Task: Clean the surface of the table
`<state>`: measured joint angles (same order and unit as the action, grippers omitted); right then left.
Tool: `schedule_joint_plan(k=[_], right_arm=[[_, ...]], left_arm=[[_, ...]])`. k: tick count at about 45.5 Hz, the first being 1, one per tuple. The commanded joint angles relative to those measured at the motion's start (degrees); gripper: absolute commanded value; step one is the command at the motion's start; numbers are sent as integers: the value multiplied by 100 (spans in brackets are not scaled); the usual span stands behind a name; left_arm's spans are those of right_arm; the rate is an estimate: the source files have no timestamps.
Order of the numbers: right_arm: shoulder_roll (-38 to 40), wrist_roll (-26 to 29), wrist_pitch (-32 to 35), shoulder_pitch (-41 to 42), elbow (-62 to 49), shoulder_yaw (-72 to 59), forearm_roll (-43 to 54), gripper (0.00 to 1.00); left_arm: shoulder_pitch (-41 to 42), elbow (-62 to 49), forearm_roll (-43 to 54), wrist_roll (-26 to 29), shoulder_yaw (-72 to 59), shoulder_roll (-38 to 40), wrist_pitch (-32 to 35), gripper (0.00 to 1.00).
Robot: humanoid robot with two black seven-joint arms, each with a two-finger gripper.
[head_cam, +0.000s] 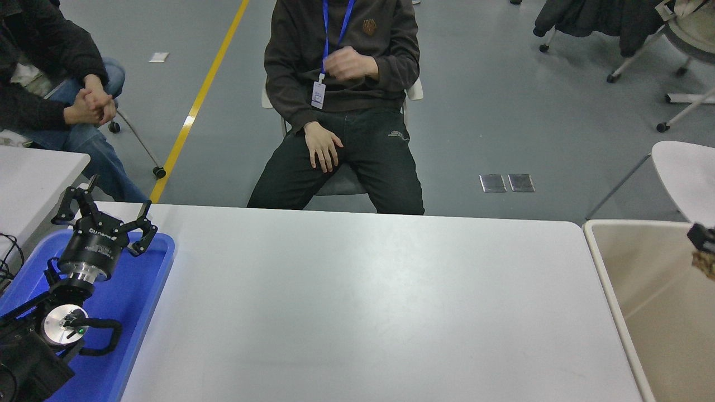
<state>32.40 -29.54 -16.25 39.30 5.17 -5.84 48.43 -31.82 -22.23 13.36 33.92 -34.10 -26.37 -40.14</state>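
The table surface (357, 301) is a wide white top filling the middle of the head view, with nothing lying on it. My right gripper (705, 248) shows only as a black sliver at the right edge, over the beige bin (604, 262). It is shut on a brown crumpled lump (707, 264) that hangs above the bin's inside. My left gripper (111, 205) is parked at the lower left over a blue tray (139, 312), open and holding nothing.
A person sits close behind the table's far edge, one hand (323, 146) on a thigh and the other raised to the chest. Another person (84, 100) sits at the upper left. A smaller white table (33, 173) stands at the left, a white chair (681, 167) behind the bin.
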Motion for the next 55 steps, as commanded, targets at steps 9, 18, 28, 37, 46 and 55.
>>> schedule_joint_plan(k=[9,18,28,37,46,55], right_arm=[[-357,309,237,-283,-578,-154,-343,0],[-357,397,237,-608,-578,-198,-897,0],[-366,397,237,-696,-578,-171,-994,0],[-366,379,228,-696,-578,-207,-1108,0],[-366,371,228,-687,-569,-224,-1108,16],[-366,344,228,-547,-569,-128,-1301,99]], left_arm=[[0,0,0,0,0,0,6,100],[0,0,0,0,0,0,6,100],[0,0,0,0,0,0,6,100],[0,0,0,0,0,0,6,100],[0,0,0,0,0,0,6,100],[0,0,0,0,0,0,6,100]])
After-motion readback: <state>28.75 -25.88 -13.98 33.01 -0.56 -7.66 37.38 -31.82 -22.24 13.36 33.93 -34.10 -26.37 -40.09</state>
